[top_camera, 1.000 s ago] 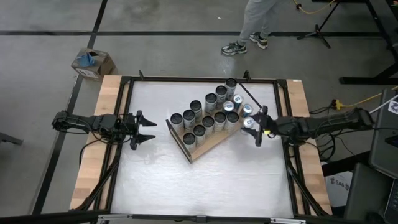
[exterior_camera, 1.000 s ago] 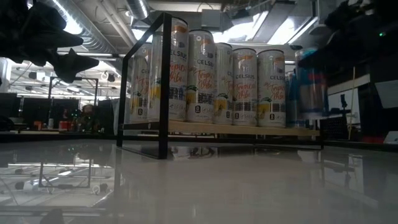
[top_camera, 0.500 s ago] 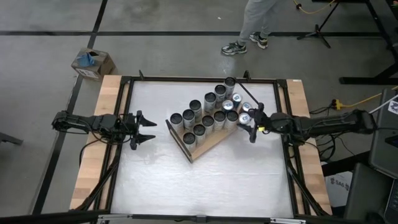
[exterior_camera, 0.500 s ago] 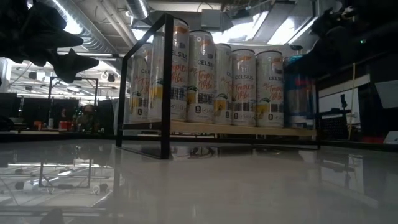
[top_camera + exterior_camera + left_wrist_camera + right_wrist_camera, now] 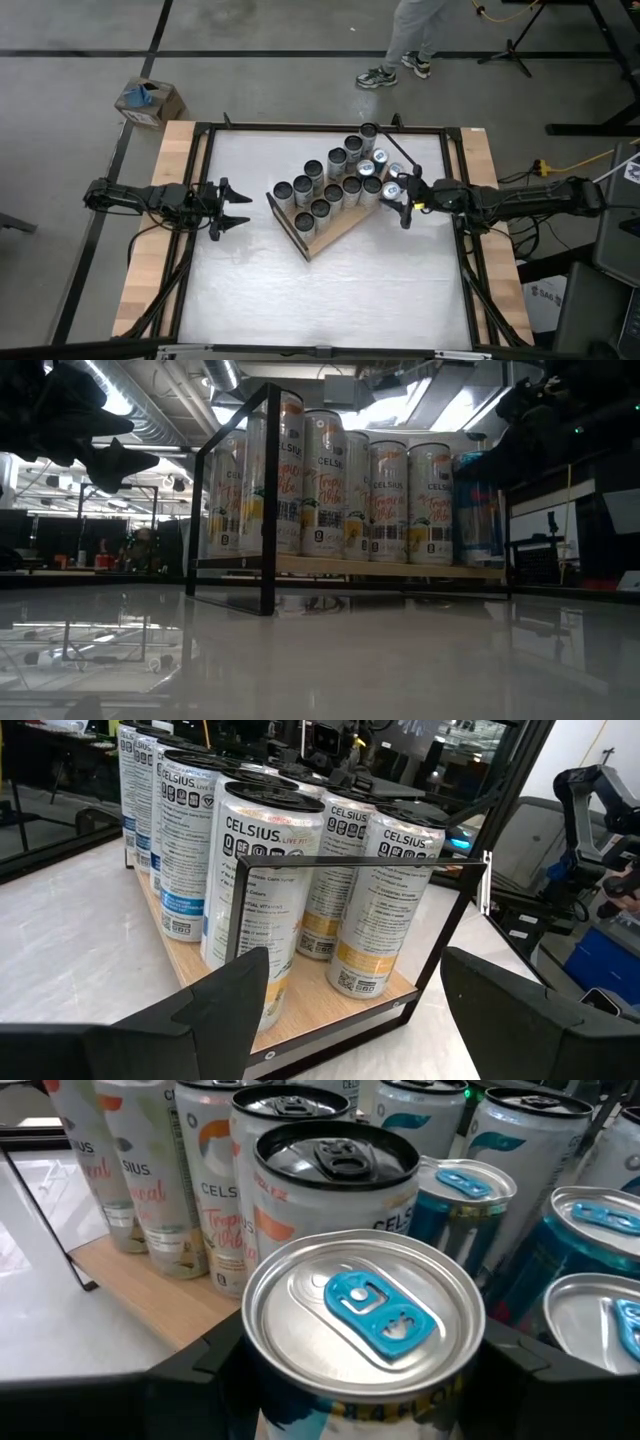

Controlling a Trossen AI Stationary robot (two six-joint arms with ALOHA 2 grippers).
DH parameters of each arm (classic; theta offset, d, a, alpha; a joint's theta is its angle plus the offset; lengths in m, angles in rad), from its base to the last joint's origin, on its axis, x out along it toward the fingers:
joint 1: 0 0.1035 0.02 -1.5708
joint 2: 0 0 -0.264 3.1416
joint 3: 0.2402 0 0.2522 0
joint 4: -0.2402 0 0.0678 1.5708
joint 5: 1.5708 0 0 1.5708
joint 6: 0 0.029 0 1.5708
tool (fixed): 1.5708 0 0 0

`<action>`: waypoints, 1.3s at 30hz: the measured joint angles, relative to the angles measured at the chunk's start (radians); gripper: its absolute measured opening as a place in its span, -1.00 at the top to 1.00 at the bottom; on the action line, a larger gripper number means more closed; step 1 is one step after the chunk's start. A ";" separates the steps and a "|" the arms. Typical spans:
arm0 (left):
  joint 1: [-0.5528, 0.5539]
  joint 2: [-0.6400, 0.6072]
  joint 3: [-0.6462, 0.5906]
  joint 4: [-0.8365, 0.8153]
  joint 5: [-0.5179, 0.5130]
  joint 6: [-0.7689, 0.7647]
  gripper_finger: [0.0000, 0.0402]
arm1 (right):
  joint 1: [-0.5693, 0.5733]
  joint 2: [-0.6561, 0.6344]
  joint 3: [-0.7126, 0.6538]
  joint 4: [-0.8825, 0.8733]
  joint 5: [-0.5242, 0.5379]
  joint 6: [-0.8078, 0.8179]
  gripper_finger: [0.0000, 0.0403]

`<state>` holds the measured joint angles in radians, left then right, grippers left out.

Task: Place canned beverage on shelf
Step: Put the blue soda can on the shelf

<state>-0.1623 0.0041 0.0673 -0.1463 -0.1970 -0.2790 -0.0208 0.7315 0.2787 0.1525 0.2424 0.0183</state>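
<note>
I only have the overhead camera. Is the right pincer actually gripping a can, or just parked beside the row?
Observer: Gripping. Its wrist view shows the right pincer shut on a silver-topped can with a blue pull tab.
Operator: What is already on the board?
Observer: The tall white cans on the light-brown wooden shelf read Celsius down their sides.
Operator: And the left pincer?
Observer: The left pincer is open and empty, facing the shelf's black-framed end; the low view shows it hanging above the tabletop.
</note>
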 joint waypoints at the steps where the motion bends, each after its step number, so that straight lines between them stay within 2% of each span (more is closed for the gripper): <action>1: 0.000 0.000 0.000 0.000 0.000 0.000 -0.44 | 0.000 0.000 0.000 -0.002 0.000 0.000 -0.16; 15: 0.000 0.000 0.000 0.000 0.000 0.000 -0.44 | 0.001 0.007 0.001 0.031 0.049 0.015 -0.16; 26: 0.000 0.000 0.000 0.000 0.000 0.000 -0.44 | 0.002 0.003 0.001 -0.072 -0.033 0.123 -0.16; 33: 0.000 0.000 0.000 0.000 0.000 0.000 -0.44 | 0.010 0.003 0.001 -0.072 -0.104 0.171 -0.16; 36: 0.000 0.000 0.000 0.000 0.000 0.000 -0.44 | 0.063 0.004 0.001 -0.070 -0.067 0.185 -0.16; 39: 0.000 0.000 0.000 0.000 0.000 0.000 -0.44 | 0.137 0.004 0.001 -0.064 0.013 0.187 -0.16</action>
<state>-0.1621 0.0040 0.0673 -0.1463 -0.1970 -0.2794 0.1158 0.7353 0.2794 0.0882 0.2556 0.2053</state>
